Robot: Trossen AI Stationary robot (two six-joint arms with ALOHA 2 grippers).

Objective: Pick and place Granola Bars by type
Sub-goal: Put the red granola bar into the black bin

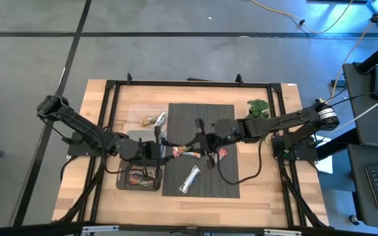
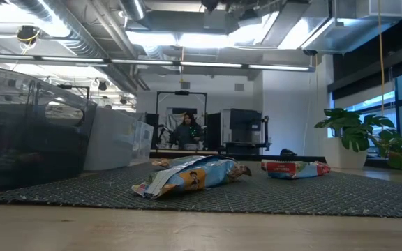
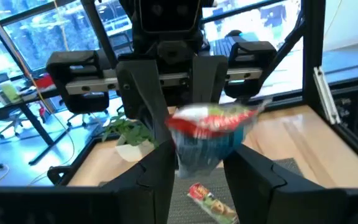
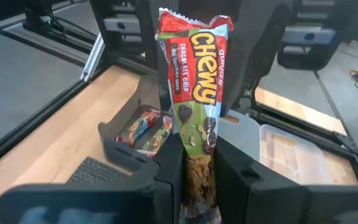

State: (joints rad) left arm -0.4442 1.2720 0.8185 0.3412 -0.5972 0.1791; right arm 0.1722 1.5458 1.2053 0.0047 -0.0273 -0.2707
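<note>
- Both arms meet over the middle of the dark mat (image 1: 202, 124), with one red Chewy bar (image 4: 194, 81) between them; its long axis runs from one gripper to the other
- The right gripper (image 4: 194, 177) is pressed tightly on one end of this bar; the rest of the wrapper stands out toward the left arm
- The left gripper (image 3: 197, 165) is partly closed around the other end of the same bar, but the bar is pinched only by the right gripper so far; this looks like a hand-over
- The dark tray (image 4: 126, 140) with bars already inside lies at the left edge of the mat, on the left arm's side, so the left arm is nearer for placing
- The clear container (image 1: 140, 118) sits near the mat's far left corner
- Only the right wrist view shows the printed name clearly; the high view also shows the tray's content
- Only the low view shows well the blue bar (image 2: 190, 178) and a red-orange bar (image 2: 295, 168) lying flat on the mat, not yet sorted
</note>
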